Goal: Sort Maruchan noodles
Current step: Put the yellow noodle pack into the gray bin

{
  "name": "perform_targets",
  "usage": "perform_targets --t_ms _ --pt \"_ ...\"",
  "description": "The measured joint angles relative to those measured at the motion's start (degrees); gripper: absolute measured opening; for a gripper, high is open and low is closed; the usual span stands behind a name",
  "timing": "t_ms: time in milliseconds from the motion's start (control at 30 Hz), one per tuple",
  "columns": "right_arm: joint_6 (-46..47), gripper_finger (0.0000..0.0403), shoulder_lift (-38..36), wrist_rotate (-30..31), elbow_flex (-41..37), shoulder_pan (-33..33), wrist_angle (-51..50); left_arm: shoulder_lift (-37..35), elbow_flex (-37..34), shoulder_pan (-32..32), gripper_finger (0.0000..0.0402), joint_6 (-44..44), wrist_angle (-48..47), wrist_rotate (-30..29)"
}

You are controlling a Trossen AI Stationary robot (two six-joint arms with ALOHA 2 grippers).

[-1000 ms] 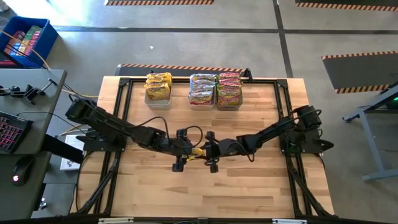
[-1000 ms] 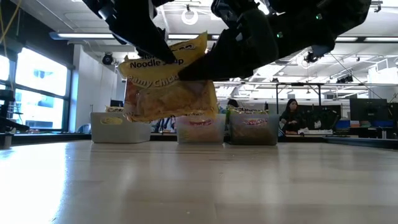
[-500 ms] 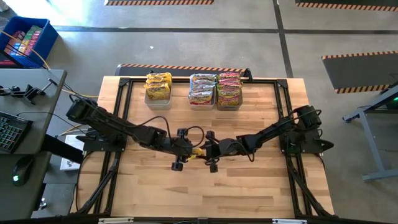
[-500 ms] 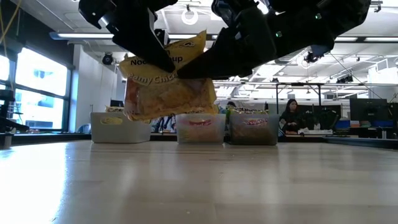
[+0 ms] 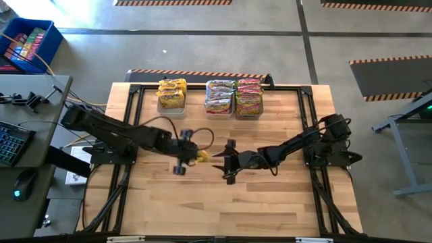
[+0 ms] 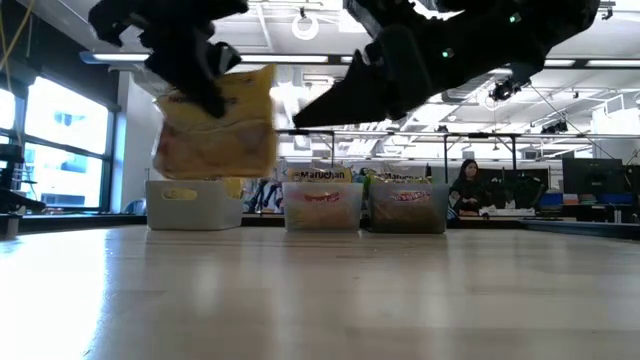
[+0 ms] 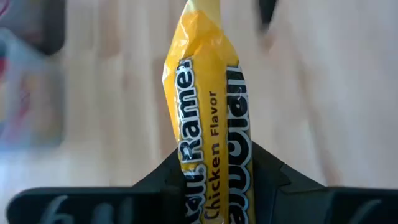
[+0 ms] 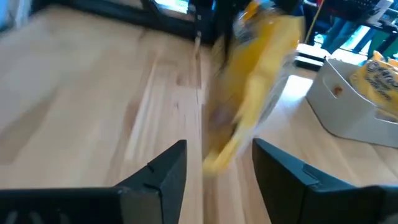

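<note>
Left gripper (image 7: 211, 171) is clamped on 1 yellow noodle packet (image 7: 208, 106), label readable only there; right gripper (image 8: 217, 163) stands apart, empty.

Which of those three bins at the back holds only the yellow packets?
The separate white bin nearest the left arm; the other two bins sit touching and hold pink and greenish packets.

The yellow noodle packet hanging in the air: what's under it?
Only bare wooden table shows beneath the yellow noodle packet, which the left claw holds clear of the tabletop. The bins stand farther back, not underneath.
</note>
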Motion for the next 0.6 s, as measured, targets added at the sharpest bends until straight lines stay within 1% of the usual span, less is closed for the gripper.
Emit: perform_targets --t_ms 100,167,300,433,600 --pt "-1.42 0.0166 -1.51 2.44 -0.02 0.52 -3.19 -3.18 -0.02 2.8 0.0079 4.08 -5.63 -0.16" --pt "-1.35 0.0162 -2.75 2.66 -0.02 0.68 -5.19 -5.44 -0.02 5.55 0.0079 6.47 -9.67 -0.1" --pt "-0.94 0.0148 -3.85 2.71 -0.02 0.96 -7.61 -9.07 -0.02 13.73 0.0079 11.01 -15.0 1.29" --pt "-0.9 0.0134 -3.85 2.77 -0.02 0.98 -8.35 -11.3 -0.02 22.67 0.0079 19.79 -16.85 1.98" --pt "-0.74 0.0129 -3.85 2.7 -0.02 0.98 -9.16 -11.97 -0.02 34.94 0.0079 33.13 -16.83 3.33"
